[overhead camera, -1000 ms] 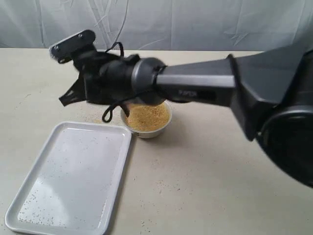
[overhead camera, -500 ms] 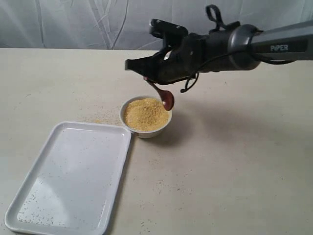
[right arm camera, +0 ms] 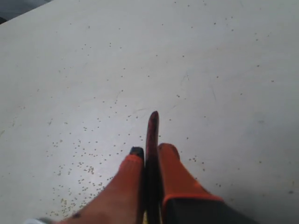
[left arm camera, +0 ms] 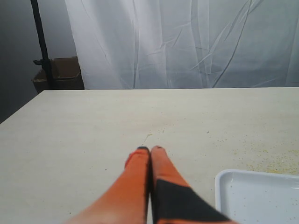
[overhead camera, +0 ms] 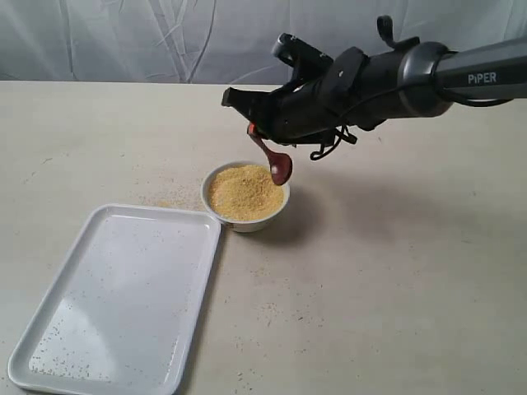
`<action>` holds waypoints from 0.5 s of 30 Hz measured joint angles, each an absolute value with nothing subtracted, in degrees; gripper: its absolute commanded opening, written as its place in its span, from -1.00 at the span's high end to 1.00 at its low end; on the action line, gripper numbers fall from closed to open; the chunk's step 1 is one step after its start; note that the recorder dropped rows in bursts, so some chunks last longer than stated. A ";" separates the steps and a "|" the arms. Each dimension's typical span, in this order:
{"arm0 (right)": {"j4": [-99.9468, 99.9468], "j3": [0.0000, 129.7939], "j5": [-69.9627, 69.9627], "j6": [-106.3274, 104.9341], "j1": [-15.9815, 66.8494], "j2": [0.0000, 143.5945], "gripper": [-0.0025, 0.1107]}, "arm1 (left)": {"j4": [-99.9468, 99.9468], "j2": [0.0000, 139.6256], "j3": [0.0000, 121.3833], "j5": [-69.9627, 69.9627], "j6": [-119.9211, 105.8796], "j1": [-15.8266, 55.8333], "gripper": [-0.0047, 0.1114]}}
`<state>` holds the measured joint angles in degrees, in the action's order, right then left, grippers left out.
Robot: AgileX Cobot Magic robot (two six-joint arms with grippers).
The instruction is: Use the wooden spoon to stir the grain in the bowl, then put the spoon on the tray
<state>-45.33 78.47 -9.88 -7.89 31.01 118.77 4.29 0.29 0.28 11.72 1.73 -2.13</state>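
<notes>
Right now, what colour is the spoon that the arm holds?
The spoon is dark reddish-brown, clearest in the exterior view.

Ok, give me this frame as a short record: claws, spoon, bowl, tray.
right claw: shut on wooden spoon handle
wooden spoon: head down at the right rim of the bowl; contact with grain unclear
left claw: shut, empty, above table
tray: beside bowl, no spoon on it

Golden-yellow grain (overhead camera: pixel 245 196), white bowl (overhead camera: pixel 247 223), dark reddish-brown wooden spoon (overhead camera: pixel 281 169) — and a white tray (overhead camera: pixel 123 288) speckled with tiny grains.
</notes>
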 measured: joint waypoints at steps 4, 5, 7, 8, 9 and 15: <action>-48.77 78.47 -10.06 -8.25 31.86 118.77 0.97 | 4.29 0.29 0.28 11.72 1.73 -2.13 0.91; -49.15 78.47 -9.62 -8.38 32.40 118.77 0.97 | 4.29 0.29 0.28 11.72 1.73 -2.13 0.91; -49.55 78.47 -7.96 -8.38 33.65 118.77 0.97 | 4.29 0.29 0.28 11.72 1.73 -2.13 0.91; -49.55 78.47 -6.55 -8.50 34.60 118.77 0.97 | 4.29 0.29 0.28 11.72 1.73 -2.13 0.91; -49.12 78.47 -4.69 -8.73 35.65 118.77 0.97 | 4.29 0.29 0.28 11.72 1.73 -2.13 0.91; -41.74 78.58 7.58 -9.48 40.82 120.52 0.97 | 4.29 0.29 0.28 11.72 1.73 -2.13 0.91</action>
